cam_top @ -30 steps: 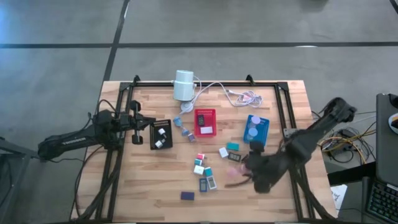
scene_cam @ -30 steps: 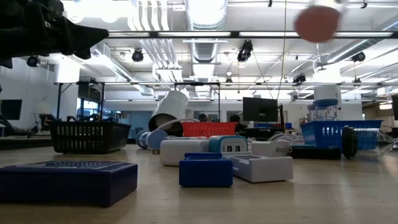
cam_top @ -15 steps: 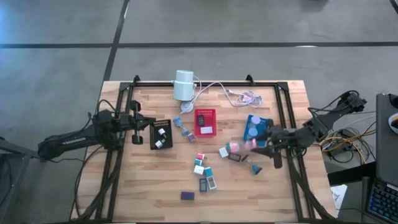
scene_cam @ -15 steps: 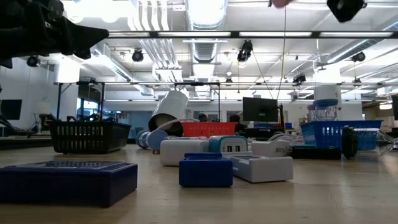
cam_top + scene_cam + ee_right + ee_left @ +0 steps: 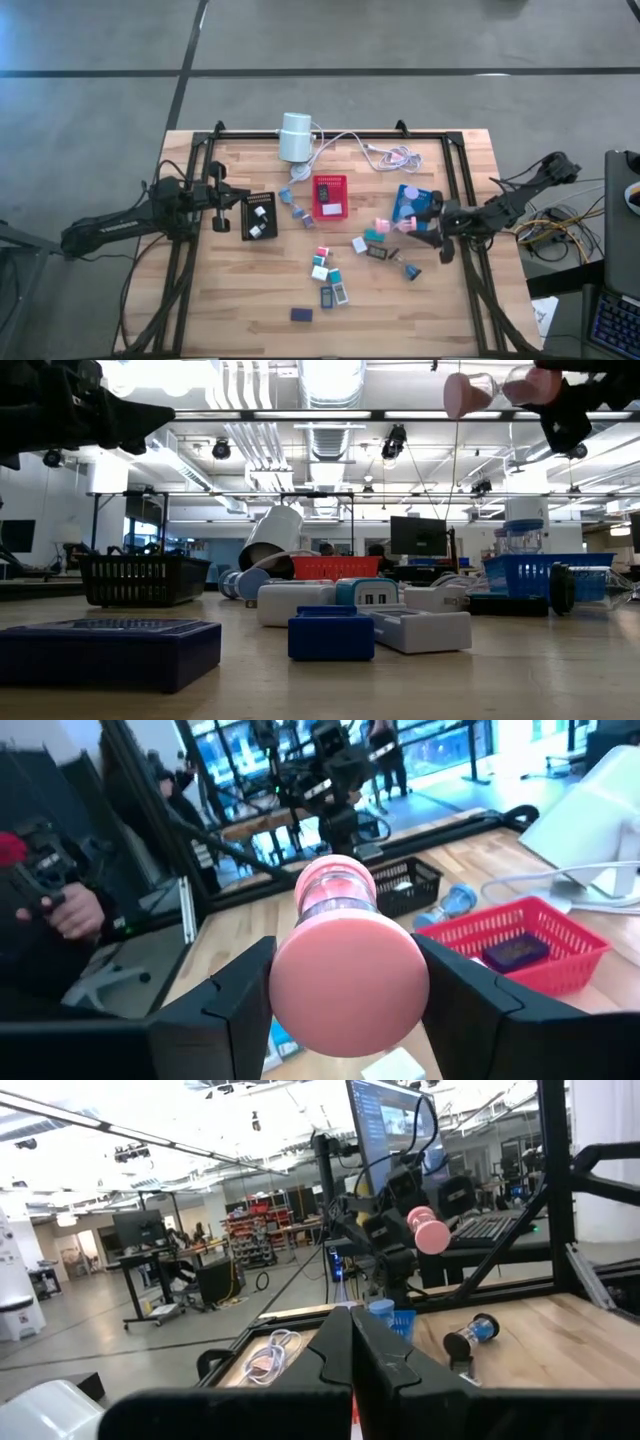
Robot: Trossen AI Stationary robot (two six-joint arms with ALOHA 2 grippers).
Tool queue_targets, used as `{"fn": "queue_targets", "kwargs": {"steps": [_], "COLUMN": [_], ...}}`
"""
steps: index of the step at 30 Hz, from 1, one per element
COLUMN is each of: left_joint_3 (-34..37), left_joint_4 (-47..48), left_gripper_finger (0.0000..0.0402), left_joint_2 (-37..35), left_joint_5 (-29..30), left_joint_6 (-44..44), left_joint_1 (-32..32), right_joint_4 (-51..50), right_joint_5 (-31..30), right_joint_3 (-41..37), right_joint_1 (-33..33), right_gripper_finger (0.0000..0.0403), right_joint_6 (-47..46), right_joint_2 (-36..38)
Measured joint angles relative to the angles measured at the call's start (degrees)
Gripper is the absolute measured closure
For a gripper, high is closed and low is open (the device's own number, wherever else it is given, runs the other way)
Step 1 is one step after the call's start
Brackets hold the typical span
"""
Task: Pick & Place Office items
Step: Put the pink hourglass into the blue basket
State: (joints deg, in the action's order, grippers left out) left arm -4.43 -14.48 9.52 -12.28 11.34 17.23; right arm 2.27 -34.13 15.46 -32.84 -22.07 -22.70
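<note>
The office items (image 5: 330, 272) lie scattered on the middle of the worktop (image 5: 240, 290), except one: a pink sand timer (image 5: 391, 225), which your right tool (image 5: 412, 228) holds lifted in the air, lying sideways, its fingers (image 5: 240, 990) closed on one end of the timer. It hangs beside the blue tray (image 5: 411, 204), above small blocks. A second, dark timer (image 5: 409, 269) lies on the wood near it. Farther out, you see the red tray (image 5: 330, 196), the black tray (image 5: 259, 215) with white pieces inside, and the white cylinder (image 5: 295, 136) with its cable. Your left tool (image 5: 237, 207), fully closed and empty, waits beside the black tray. I can read no writing or label.
</note>
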Motion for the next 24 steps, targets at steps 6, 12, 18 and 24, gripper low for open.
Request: {"fn": "queue_targets", "kwargs": {"steps": [6,12,18,24], "left_joint_3": [0.8,0.8,0.6,0.6], "left_joint_4": [0.0,0.4,2.6,3.4], "left_gripper_finger": [0.0401,0.0401,0.0401,0.0401], "left_joint_2": [0.0,0.0,0.1,0.1], "left_joint_5": [0.2,2.3,5.6,7.3], "left_joint_6": [0.5,-2.9,-5.4,-5.9], "left_joint_1": [0.0,0.0,0.0,0.0], "right_joint_4": [0.3,3.0,2.7,-0.6], "right_joint_5": [-0.6,-0.6,-0.9,-1.0], "right_joint_3": [-3.0,-5.6,-4.6,0.7], "right_joint_1": [0.0,0.0,0.0,0.0], "right_gripper_finger": [0.0208,0.0208,0.0208,0.0208], "right_joint_6": [2.1,3.2,3.1,5.0], "right_joint_2": [3.9,5.6,5.7,3.5]}}
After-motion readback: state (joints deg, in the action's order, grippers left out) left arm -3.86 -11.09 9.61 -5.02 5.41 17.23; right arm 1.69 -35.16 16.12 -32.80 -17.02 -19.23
